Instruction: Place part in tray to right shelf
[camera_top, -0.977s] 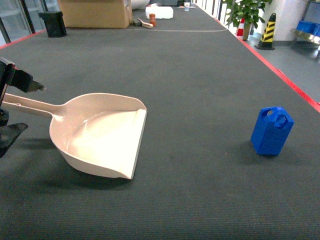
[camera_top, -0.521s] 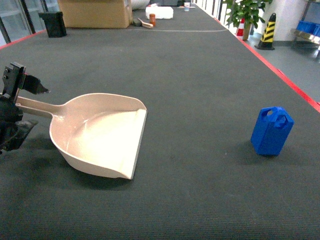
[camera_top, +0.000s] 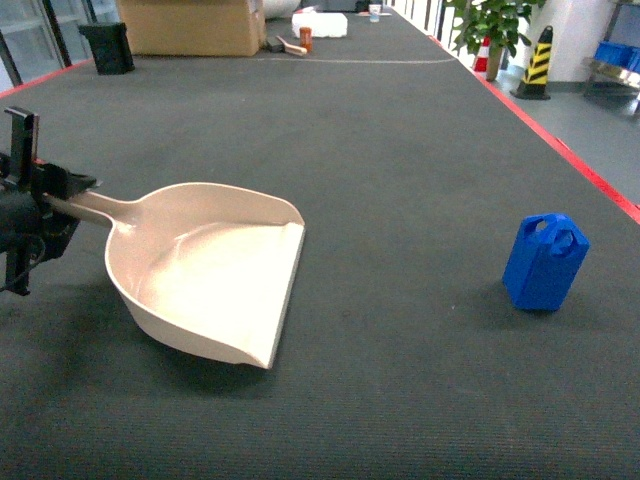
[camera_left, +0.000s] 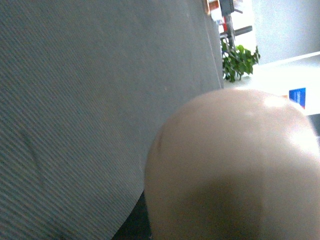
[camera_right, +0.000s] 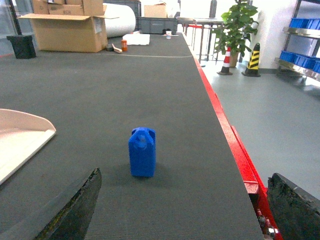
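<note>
A wide counter (camera_top: 380, 130) covered in dark grey ribbed matting with a red edge stretches away into a bright hall. At its far end stand a cardboard box (camera_top: 190, 25), a black bin (camera_top: 105, 47) and some small items too far off to identify. Beyond the red edge are a potted plant (camera_top: 490, 22), a striped yellow-and-black bollard (camera_top: 539, 58) and blue crates (camera_right: 300, 55) on a metal rack.

The tray (camera_top: 215, 270) lies flat at the left of the counter, its long axis running left to right: handle toward the left, wide lip toward the right, facing the part (camera_top: 545, 262). The part stands upright, well apart from the tray, loops at the top.

The left gripper (camera_top: 45, 195) is pinched on the tray's handle at the head view's left edge. Its wrist camera shows mostly a blurred beige curve.

The right gripper (camera_right: 182, 207) is spread wide, its fingers cut off at the frame's bottom corners, the part between and beyond them.
</note>
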